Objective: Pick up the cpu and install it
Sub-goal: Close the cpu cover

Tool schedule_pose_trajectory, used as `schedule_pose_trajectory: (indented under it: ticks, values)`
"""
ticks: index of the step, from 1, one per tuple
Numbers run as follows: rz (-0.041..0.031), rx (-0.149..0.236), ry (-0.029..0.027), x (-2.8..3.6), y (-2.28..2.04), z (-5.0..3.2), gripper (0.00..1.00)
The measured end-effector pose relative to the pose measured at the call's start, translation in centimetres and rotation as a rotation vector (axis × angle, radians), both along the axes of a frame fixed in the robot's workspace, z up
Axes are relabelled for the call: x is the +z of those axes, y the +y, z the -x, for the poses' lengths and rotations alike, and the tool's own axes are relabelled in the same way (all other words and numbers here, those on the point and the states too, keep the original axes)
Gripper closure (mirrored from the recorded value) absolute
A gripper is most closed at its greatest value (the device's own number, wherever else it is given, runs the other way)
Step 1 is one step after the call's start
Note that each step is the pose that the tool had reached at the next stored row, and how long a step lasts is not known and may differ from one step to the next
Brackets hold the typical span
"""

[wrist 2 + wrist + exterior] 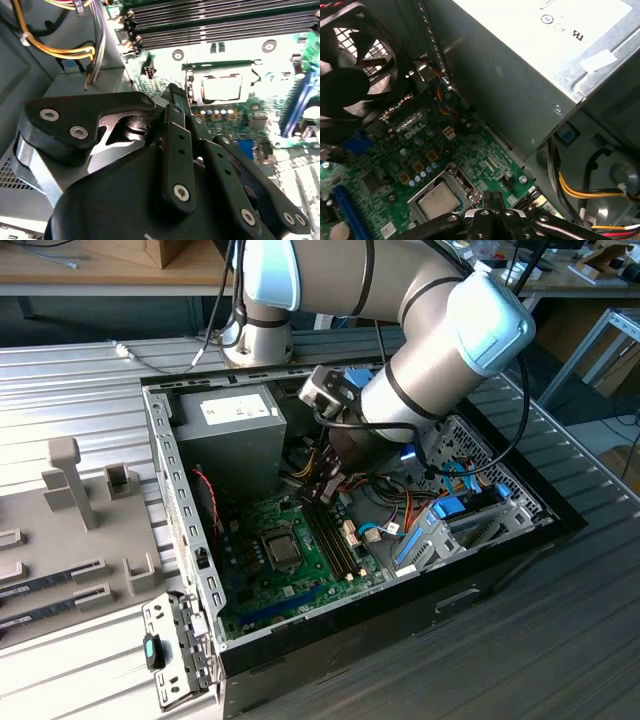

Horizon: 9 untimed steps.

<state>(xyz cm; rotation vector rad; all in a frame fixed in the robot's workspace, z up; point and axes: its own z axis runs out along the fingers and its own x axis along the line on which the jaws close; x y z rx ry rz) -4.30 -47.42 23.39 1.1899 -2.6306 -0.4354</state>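
The cpu (283, 548) is a small silver-grey square lying flat in the silver metal socket frame (270, 536) on the green motherboard (255, 585), inside the open computer case. Both wrist views show it seated there: cpu (221, 86), cpu (438, 200). My gripper (326, 492) hangs over the memory slots (335, 540), just to the exterior view's right of the socket and slightly above the board. Its black fingers (176, 112) are pressed together with nothing between them, and the fingertips (487, 199) sit close beside the socket's edge.
The grey power supply (228, 435) fills the case's back corner, with yellow and red cables (60, 47) beside my gripper. A black fan (350, 75) stands at the board's edge. Blue drive brackets (440, 520) sit at the exterior view's right. A grey fixture tray (70, 530) lies outside the case.
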Motion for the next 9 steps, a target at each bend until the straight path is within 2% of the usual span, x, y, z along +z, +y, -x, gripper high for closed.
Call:
schedule_pose_trajectory:
  ticks: [3, 4, 6, 9]
  values:
    - [0.0167, 0.009, -0.0001, 0.45, -0.16, 0.00, 0.89]
    - [0.0197, 0.012, 0.0000, 0.76, -0.17, 0.00, 0.89]
    - [0.0204, 0.015, -0.0001, 1.06, -0.17, 0.00, 0.89]
    - [0.0201, 0.019, -0.0002, 1.13, -0.12, 0.11, 0.89]
